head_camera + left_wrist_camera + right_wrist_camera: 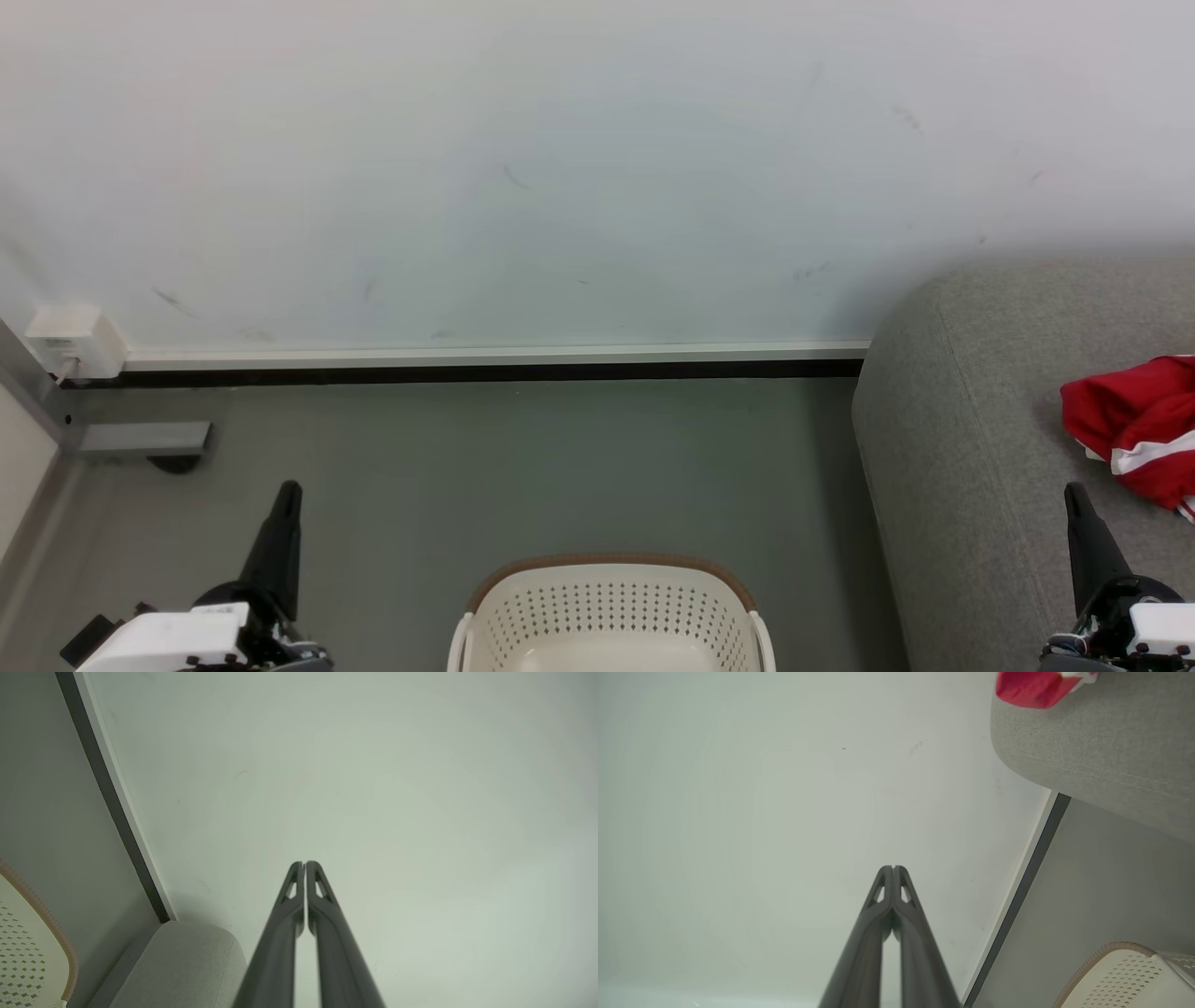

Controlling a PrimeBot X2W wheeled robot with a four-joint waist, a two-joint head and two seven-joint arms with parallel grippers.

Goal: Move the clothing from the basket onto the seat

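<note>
Grey floor (560,467): the basket (611,607) sits between the left gripper (289,489) and right gripper (1074,492), both clenched empty. It seems empty, though only its far end shows. The clothing (1134,420) lies on the seat (971,420), ahead-right of the right fingers, nearer that arm.

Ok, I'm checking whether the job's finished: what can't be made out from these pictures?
Basket inside: the head view's bottom edge cuts it off, so leftover garments can't be ruled out.
Clothing: cropped by the head view's right edge and the right wrist view's top edge; piece count unclear.
Seat: runs past the right edge; the rest is unseen.
</note>
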